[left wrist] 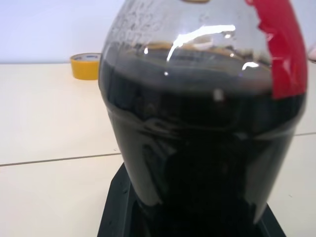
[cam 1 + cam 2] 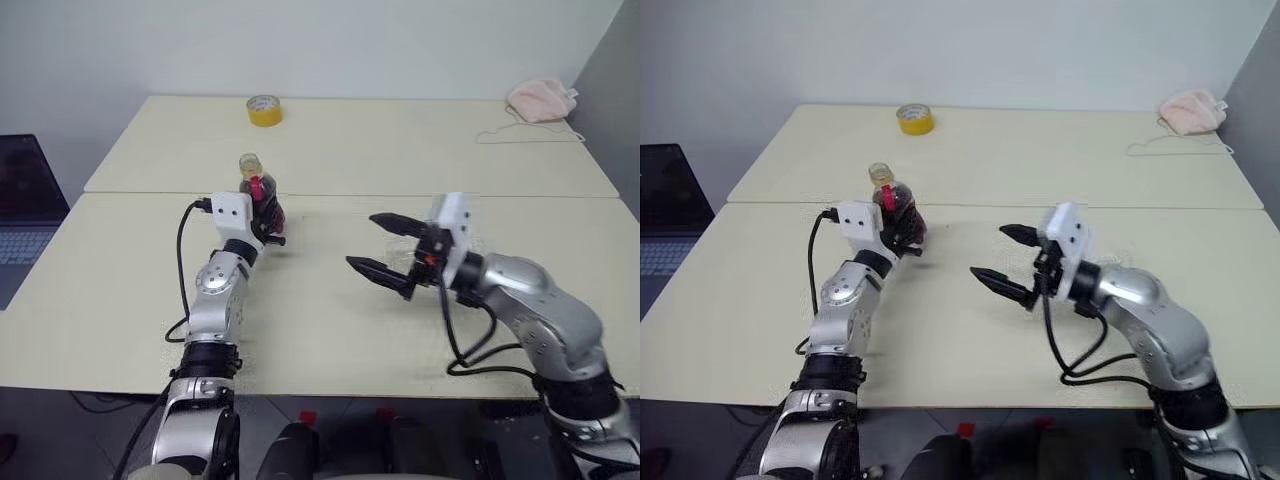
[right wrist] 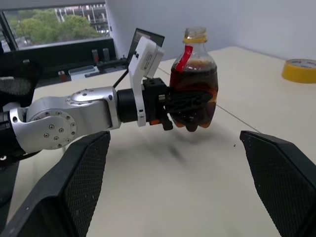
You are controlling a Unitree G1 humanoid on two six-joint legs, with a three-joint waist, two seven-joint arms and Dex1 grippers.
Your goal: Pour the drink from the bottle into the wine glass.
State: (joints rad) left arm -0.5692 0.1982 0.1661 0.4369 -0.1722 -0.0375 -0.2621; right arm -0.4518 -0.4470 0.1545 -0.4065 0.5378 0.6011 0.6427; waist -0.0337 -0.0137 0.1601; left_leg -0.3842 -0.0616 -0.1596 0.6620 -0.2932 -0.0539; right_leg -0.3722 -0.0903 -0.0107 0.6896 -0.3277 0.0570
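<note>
Left gripper [image 3: 190, 106] clamps bottle [image 2: 258, 195], upright, lifted above table [image 2: 330, 330] near seam at left-centre. Drink [image 1: 197, 148] fills bottle to shoulder. Right gripper [image 2: 385, 250] spread wide, empty, points toward bottle, well apart. Tape roll [image 2: 264, 110] near far edge; pink cloth [image 2: 540, 98] at far right corner.

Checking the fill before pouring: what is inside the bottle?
The bottle holds a dark drink up to its shoulder, with clear space above. The left gripper's fingers cover part of the lower body.
</note>
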